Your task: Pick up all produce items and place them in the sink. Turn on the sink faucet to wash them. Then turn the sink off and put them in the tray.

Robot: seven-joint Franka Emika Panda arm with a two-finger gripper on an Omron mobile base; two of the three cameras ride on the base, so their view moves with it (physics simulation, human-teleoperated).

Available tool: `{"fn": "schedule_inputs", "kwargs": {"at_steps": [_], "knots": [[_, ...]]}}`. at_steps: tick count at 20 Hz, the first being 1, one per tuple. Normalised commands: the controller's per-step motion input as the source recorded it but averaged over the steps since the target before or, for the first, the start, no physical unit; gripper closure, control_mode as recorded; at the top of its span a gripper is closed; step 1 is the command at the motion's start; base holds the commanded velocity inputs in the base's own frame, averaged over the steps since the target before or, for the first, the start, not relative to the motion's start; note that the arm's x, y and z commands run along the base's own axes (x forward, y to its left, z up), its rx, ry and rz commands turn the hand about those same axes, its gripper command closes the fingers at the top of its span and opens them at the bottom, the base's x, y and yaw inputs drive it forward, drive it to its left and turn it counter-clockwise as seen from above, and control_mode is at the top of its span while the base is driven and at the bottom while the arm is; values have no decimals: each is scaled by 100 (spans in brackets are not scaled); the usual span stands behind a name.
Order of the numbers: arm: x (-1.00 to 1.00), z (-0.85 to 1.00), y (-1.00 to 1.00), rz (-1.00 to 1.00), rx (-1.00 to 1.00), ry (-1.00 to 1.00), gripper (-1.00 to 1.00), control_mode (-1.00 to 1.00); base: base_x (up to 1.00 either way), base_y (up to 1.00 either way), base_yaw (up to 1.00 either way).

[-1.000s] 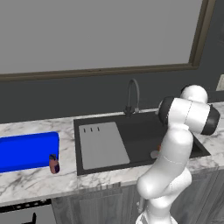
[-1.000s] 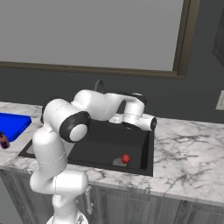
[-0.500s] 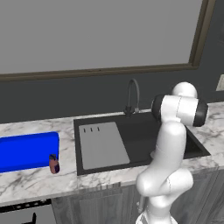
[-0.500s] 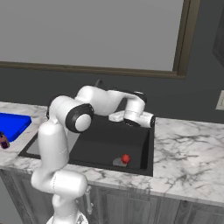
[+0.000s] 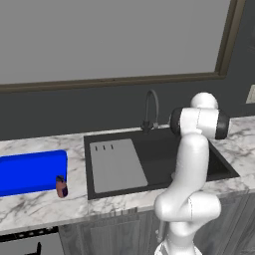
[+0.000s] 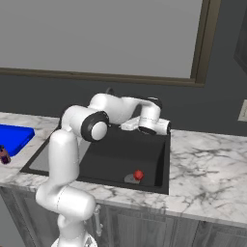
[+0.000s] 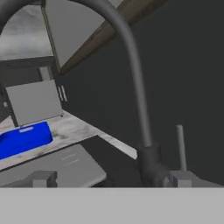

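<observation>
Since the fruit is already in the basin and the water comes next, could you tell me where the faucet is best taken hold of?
Probably by the thin upright lever beside the faucet base, approached side-on from the sink side with open jaws around it. It is slim, straight and stands free; the arched spout offers no control.

counter (image 5: 45, 209): marble, sink (image 5: 159, 154) recessed in it
tray (image 5: 30, 172): blue, flat on counter left of sink
cylinder (image 5: 61, 187): brown-red, upright, beside tray
</observation>
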Motion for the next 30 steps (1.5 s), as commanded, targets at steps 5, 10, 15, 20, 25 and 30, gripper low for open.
{"fn": "schedule_inputs", "kwargs": {"at_steps": [5, 10, 15, 20, 25, 30], "knots": [[34, -2, 16, 6, 0, -9, -100, -100, 0, 0, 0], [30, -9, 12, 7, 0, -10, -100, -100, 0, 0, 0], [31, -17, 8, 7, 0, -7, -100, -100, 0, 0, 0], [35, -11, 0, 4, 0, -2, -100, -100, 0, 0, 0], [38, -8, 0, 1, 0, 0, -100, -100, 0, 0, 0], [29, -14, 0, 2, 0, 0, -100, -100, 0, 0, 0]]}}
